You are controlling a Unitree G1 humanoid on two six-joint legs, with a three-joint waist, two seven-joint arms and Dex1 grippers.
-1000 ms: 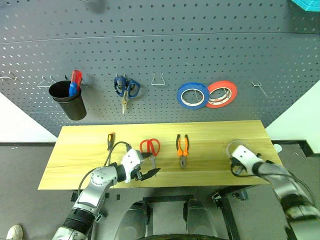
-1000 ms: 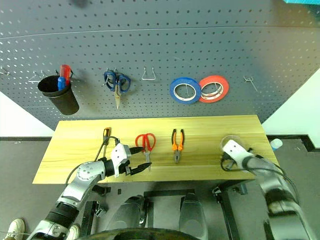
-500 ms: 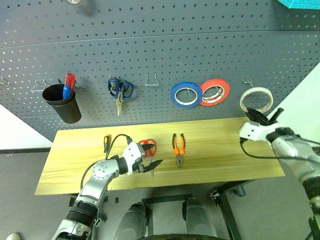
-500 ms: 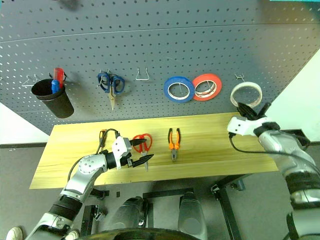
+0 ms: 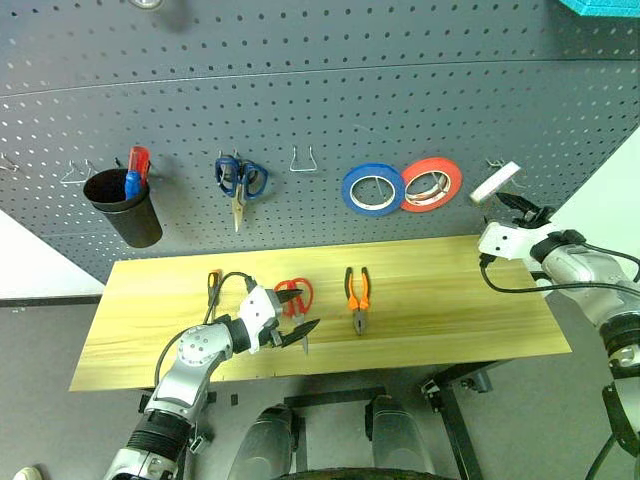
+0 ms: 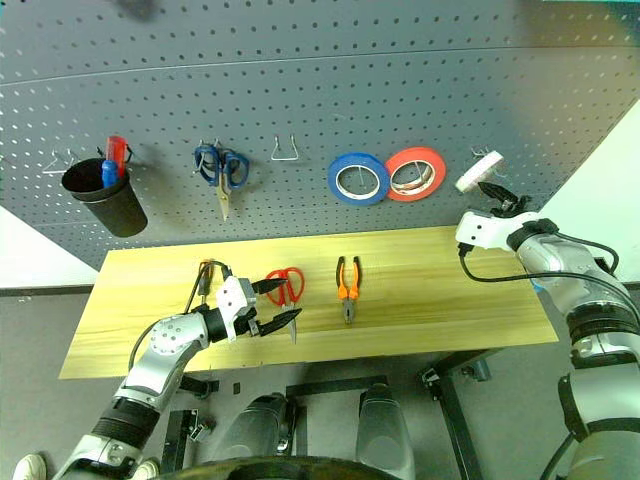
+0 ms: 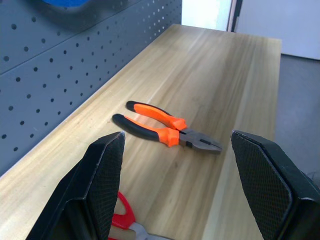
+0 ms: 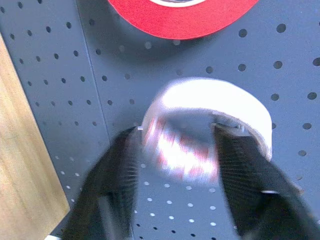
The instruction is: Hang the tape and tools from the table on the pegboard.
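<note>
The cream-white tape (image 5: 495, 182) sits tilted and edge-on at a thin hook on the dark grey pegboard (image 5: 300, 80), right of the red-orange roll. My right gripper (image 5: 520, 206) is just below it; the right wrist view shows the blurred tape (image 8: 207, 125) at its spread fingertips, and contact is unclear. On the pale wood table (image 5: 450, 300) lie the red scissors (image 5: 296, 295), the pliers (image 5: 360, 292) and the slim screwdriver (image 5: 213, 285). My left gripper (image 5: 300, 330) hovers open just in front of the scissors, nothing between its fingers (image 7: 107, 165).
On the pegboard hang a black cup (image 5: 125, 208) with red and blue handles in it, blue scissors (image 5: 238, 180), an empty wire hook (image 5: 303, 160), a blue roll (image 5: 372, 190) and a red-orange roll (image 5: 432, 185). More hooks (image 5: 75, 172) sit at the far left.
My right arm rose from the table's right end to the pegboard with the tape. The tape turned from face-on to edge-on and the jaws spread. The left gripper stayed put.
</note>
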